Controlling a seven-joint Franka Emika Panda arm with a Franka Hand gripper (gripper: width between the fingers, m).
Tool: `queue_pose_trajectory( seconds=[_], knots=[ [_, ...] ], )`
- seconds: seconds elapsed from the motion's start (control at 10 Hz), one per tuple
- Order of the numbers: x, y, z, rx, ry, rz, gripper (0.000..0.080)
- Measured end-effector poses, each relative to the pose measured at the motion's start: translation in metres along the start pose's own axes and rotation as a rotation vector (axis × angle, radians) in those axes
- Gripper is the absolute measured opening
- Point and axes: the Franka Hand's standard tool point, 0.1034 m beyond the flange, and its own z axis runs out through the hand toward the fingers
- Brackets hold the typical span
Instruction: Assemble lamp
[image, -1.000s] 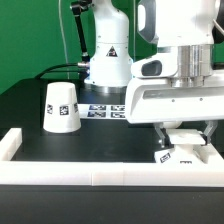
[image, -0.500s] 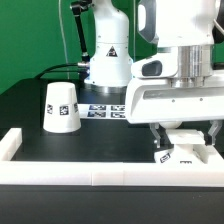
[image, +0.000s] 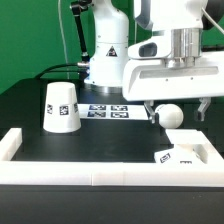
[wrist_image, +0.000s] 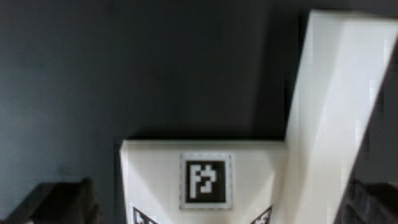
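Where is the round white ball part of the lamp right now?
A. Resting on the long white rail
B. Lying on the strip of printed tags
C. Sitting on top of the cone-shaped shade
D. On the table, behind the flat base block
D. In the exterior view the bulb rests on the table, behind the base block, while the shade stands alone off to the exterior view's left.

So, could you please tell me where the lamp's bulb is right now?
In the exterior view the bulb lies on the table on that view's right, behind the base block, which sits by the white rail.
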Motion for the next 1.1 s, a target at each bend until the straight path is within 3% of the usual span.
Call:
queue_pose_trajectory(
  seconds=[0.2,0.4,0.9,1.1],
  knots=[
    [-0.029,-0.005,-0.014,-0.001,-0.012,-0.014,0.0699],
    [-0.048,-0.01,-0.016,0.001,-0.005,-0.035,0.0699],
    [-0.047,-0.009,-0.016,0.001,-0.004,-0.162,0.0699],
    [-0.063,-0.017,-0.015,0.007,-0.003,-0.194,0.0699]
  ],
)
